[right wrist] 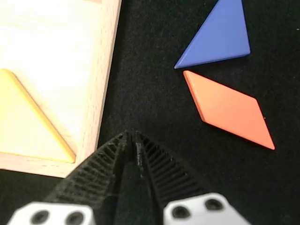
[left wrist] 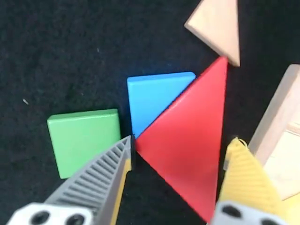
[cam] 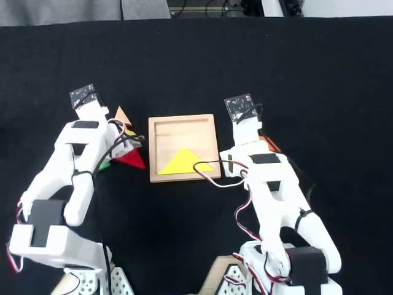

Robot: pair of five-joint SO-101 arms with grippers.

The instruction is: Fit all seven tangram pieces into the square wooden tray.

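Tray (cam: 182, 118) sits mid-table between the arms, with a yellow triangle (cam: 181, 163) along its near edge. By the left wrist view, the left gripper (left wrist: 182, 143) spreads wide astride the red triangle (left wrist: 192, 112), with a blue piece (left wrist: 150, 96) and a green square (left wrist: 84, 140) adjacent. By the right wrist view, the right gripper (right wrist: 134, 137) is closed and empty, just outside the tray's side rim.

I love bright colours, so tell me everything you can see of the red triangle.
The red triangle is a big, flat piece, smooth and glossy like painted wood, with a visible side edge. It lies flat on the black cloth beside the tray. A blue piece lies against one edge, and the open left pincer straddles it, a finger on either side.
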